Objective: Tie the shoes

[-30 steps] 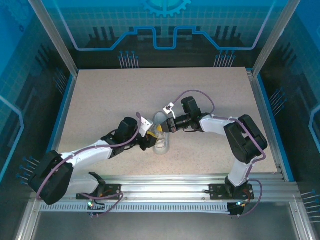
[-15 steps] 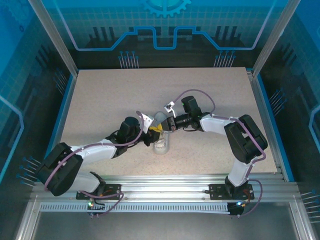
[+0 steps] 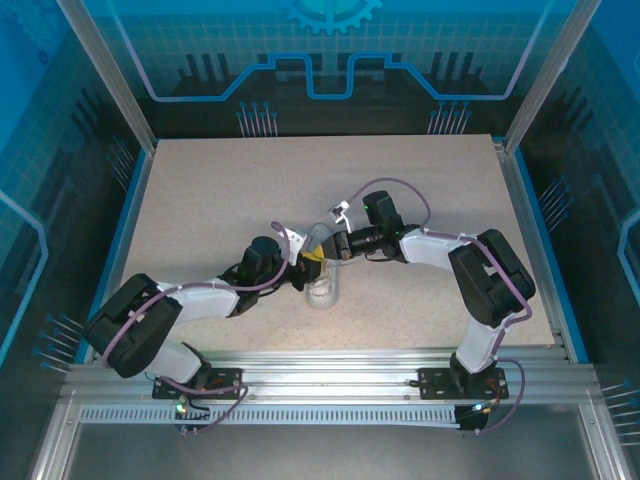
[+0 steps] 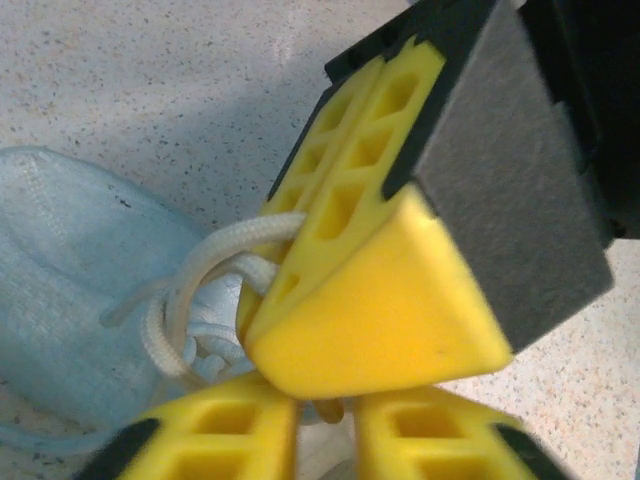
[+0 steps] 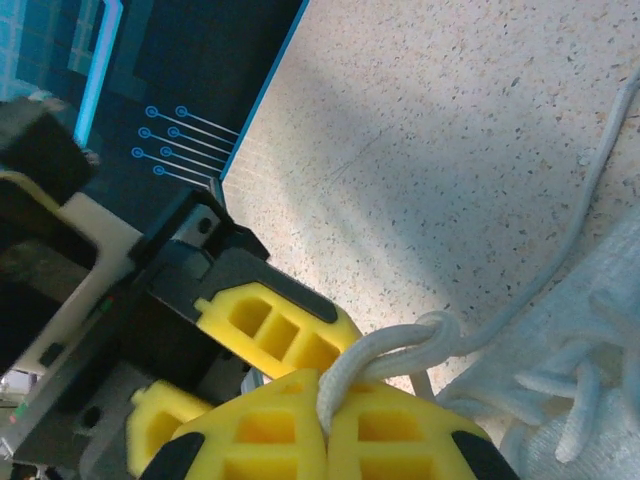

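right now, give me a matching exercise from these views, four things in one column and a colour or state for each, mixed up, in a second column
Column one:
1. right end effector
2. lace
3. shoe
4. table

Column two:
a. speckled beige
b. thin white cord, looped
c. shut, pinching something
d. pale fabric, lying near the middle of the table

Pairs: 1-c, 2-b, 3-d, 4-a
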Controlling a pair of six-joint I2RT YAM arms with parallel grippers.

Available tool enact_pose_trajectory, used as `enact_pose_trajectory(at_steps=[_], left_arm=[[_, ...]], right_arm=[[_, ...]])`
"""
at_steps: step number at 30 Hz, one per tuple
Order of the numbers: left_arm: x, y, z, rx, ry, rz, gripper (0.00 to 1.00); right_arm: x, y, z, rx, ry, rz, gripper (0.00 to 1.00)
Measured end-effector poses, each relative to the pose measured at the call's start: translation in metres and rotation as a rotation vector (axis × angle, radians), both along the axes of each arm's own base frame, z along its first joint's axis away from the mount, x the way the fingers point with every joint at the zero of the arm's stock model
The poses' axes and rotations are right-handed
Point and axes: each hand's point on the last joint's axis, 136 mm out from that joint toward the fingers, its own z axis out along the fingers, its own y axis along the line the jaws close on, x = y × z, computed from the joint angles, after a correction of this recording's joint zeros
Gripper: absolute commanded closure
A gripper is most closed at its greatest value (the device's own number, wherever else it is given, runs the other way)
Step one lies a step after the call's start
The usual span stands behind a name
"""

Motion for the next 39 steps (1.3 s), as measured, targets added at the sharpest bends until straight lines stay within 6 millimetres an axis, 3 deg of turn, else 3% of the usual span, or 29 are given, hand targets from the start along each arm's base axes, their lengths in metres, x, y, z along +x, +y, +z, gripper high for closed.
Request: enact_pose_trajectory(at_steps=[1, 6, 14, 24, 27, 29, 32, 39], left_arm=[[0.0, 0.0, -0.002, -0.007, 0.012, 0.004, 1.0], [-0.002, 0.004, -0.004, 0.002, 0.037, 0.024, 1.0], [-0.014, 0.033, 0.031, 0.144, 0.004, 0.062, 1.0], [-0.016, 0.041, 0.061, 0.344, 0.048, -0.03, 1.0], [-0.02, 0.043, 0.064, 0.364, 0.079, -0.069, 0.71], [-0.024, 0.046, 0.062, 0.369, 0.096, -0.072, 0.59], [-0.03, 0.048, 0.05, 0.35, 0.111, -0.063, 0.52], [-0.037, 0.044, -0.006, 0.253, 0.215, -0.02, 0.52]], right_arm=[[0.0, 0.0, 0.0, 0.001, 0.003, -0.002, 1.0], [0.001, -0.001, -0.002, -0.004, 0.013, -0.015, 1.0], [-0.005, 0.004, -0.002, -0.004, -0.007, 0.011, 1.0], [0.001, -0.004, -0.017, -0.081, -0.012, -0.04, 1.0], [0.001, -0.006, -0.02, -0.1, -0.013, -0.04, 1.0], [0.002, -0.006, -0.019, -0.103, -0.016, -0.038, 1.0], [0.003, -0.005, -0.018, -0.105, -0.022, -0.037, 1.0], [0.003, -0.005, -0.018, -0.106, -0.022, -0.037, 1.0]])
